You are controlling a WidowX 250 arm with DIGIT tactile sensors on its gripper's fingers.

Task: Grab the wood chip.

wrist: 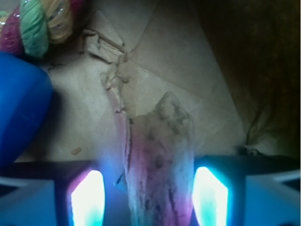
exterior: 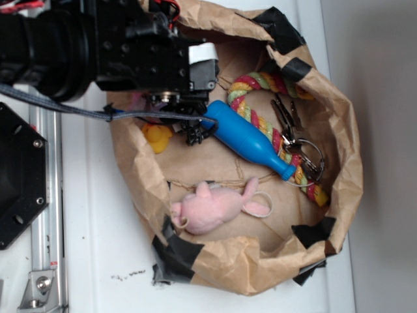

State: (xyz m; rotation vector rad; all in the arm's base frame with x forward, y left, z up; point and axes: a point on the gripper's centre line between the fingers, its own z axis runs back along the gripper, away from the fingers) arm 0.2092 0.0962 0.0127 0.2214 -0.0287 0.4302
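My gripper point(wrist: 148, 197) hangs low inside the paper bag point(exterior: 339, 124), fingers point(wrist: 87, 197) spread apart with the wood chip point(wrist: 160, 160) lying lengthwise between them on the bag floor, touching neither pad. The blue bottle point(exterior: 251, 137) sits just to one side.

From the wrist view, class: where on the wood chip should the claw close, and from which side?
Across the narrow width of the wood chip, near its lower end, coming from above. Its long flat sides already lie between the glowing fingers, which stand apart.
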